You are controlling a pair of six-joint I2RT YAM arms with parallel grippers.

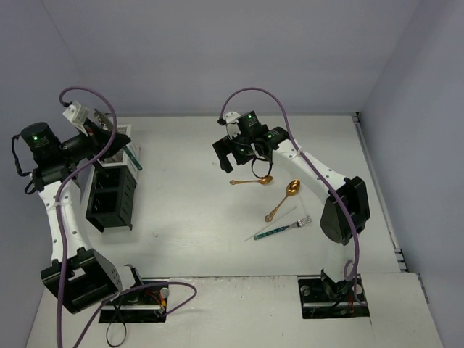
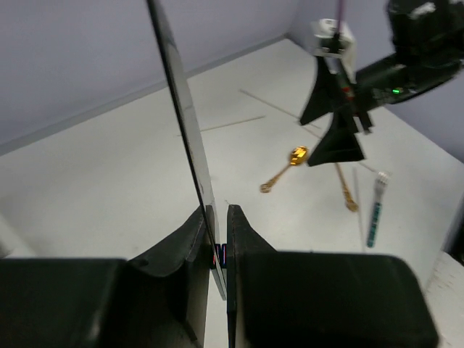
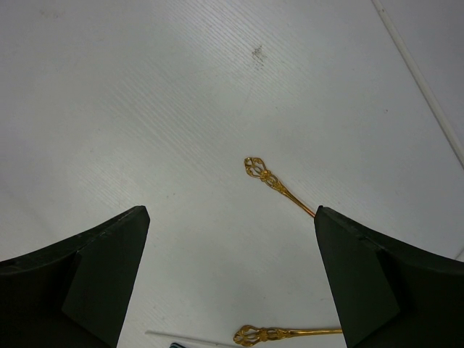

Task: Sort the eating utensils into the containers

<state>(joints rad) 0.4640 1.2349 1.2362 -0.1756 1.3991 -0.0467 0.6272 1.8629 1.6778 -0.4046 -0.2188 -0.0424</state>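
Gold spoons: two
Teal-handled fork: one
Teal-handled knife: one
Thin sticks: three, faint
White bin: one
Black bins: number unclear, partly hidden
Robot arms: two

Left arm jaws clamped, right arm jaws spread

A wide strip of the white desk lies bare between the black open-top caddy bins and the loose cutlery. Above the bins, the left end effector, clamped on a long teal-handled knife, takes the room. Two gold ornate-handled spoons and a teal-handled fork lie near together. The wide-open right end effector hangs over one spoon.
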